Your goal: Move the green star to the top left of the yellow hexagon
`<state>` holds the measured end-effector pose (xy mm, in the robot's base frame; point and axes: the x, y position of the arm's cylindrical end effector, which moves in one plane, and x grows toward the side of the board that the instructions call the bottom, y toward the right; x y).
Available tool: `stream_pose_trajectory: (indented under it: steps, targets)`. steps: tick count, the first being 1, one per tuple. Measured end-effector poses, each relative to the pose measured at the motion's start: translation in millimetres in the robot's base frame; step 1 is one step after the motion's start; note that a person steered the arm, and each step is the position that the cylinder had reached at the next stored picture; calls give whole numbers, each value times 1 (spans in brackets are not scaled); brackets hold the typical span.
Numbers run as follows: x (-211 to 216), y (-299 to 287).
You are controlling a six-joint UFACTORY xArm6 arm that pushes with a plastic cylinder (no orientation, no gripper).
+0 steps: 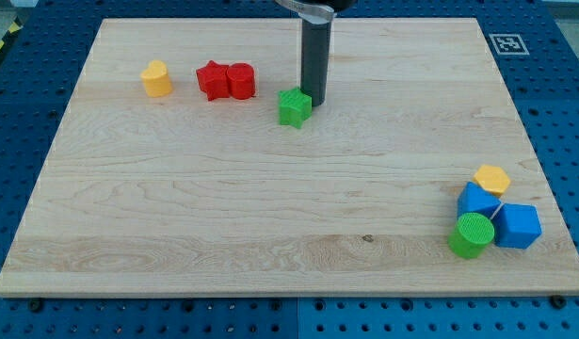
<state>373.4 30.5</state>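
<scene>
The green star (294, 106) lies on the wooden board (270, 217) at the upper middle. My tip (317, 100) stands just to the right of the star, touching or nearly touching its right edge. The yellow hexagon (492, 179) lies far away at the view's lower right, at the top of a cluster of blocks.
Below the yellow hexagon are two blue blocks (477, 201) (518, 226) and a green cylinder (472, 234). At the upper left lie a yellow block (156, 79), a red star (213, 80) and a red block (241, 81) touching it. A marker tag (506, 43) sits at the top right.
</scene>
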Motion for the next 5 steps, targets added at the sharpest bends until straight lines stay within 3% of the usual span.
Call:
stream_pose_trajectory:
  steps: [2, 4, 5]
  targets:
    - [-27, -22]
    - [2, -71]
    - [10, -41]
